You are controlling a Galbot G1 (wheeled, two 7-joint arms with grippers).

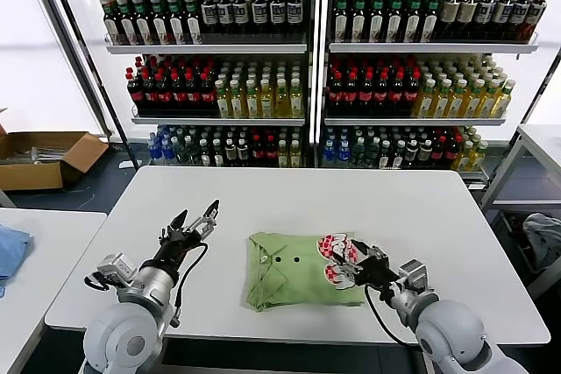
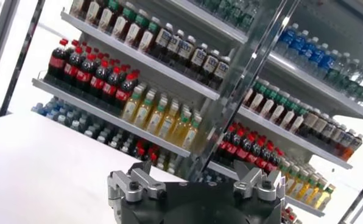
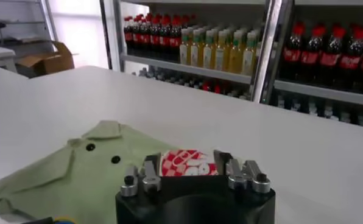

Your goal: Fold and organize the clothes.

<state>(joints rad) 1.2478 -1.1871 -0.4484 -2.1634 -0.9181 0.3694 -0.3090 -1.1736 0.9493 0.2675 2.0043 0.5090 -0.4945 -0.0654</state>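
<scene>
Folded shirt point(image 1: 302, 271) lies on the table point(image 1: 263, 194); right gripper point(image 1: 344, 266) jaws wide over it, left gripper point(image 1: 197, 217) jaws wide, raised aside.

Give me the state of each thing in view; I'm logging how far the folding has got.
polo shirt: folded into a compact rectangle, flat on the table, collar toward the robot's left.
left gripper: open, raised, off the shirt's left side, holding nothing.
right gripper: open, over the shirt's printed right edge.
</scene>
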